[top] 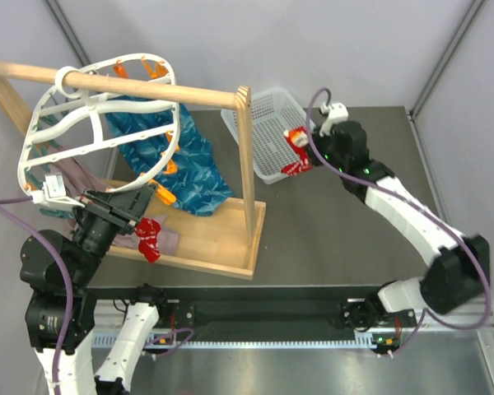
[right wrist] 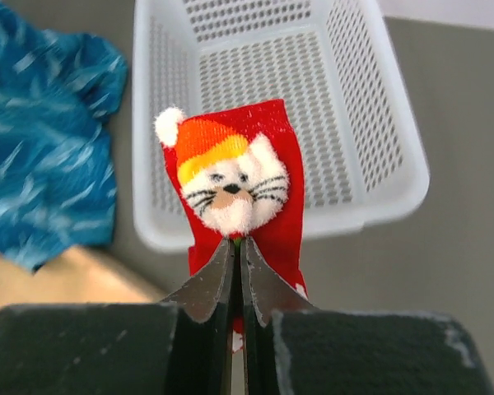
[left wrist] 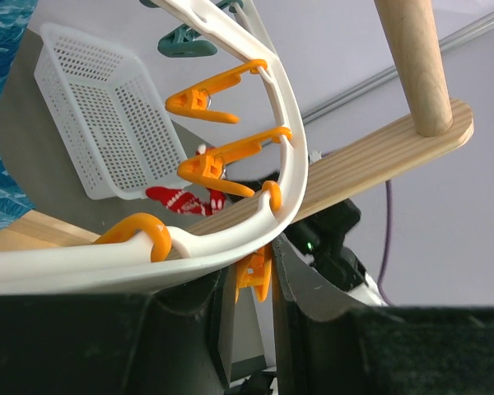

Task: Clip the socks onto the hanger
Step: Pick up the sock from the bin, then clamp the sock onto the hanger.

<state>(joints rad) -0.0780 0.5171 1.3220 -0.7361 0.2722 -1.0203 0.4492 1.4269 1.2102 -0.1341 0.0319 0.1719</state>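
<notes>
right gripper (right wrist: 237, 251) pinching red sock (right wrist: 235, 177) by basket (right wrist: 370, 107), left gripper (left wrist: 253, 281) seemingly nipping orange clip (left wrist: 255, 271) on hanger (left wrist: 299, 169)

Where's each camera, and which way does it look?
Top: above and behind, looking down on the large white plastic oval hanger; left arm, right arm show.
Left wrist: left arm, facing rightward past the hanger's rim; left gripper pinches an orange clip.
Right wrist: right arm, facing down; right gripper pinches the small red sock.
All three share the white mesh basket.
</notes>
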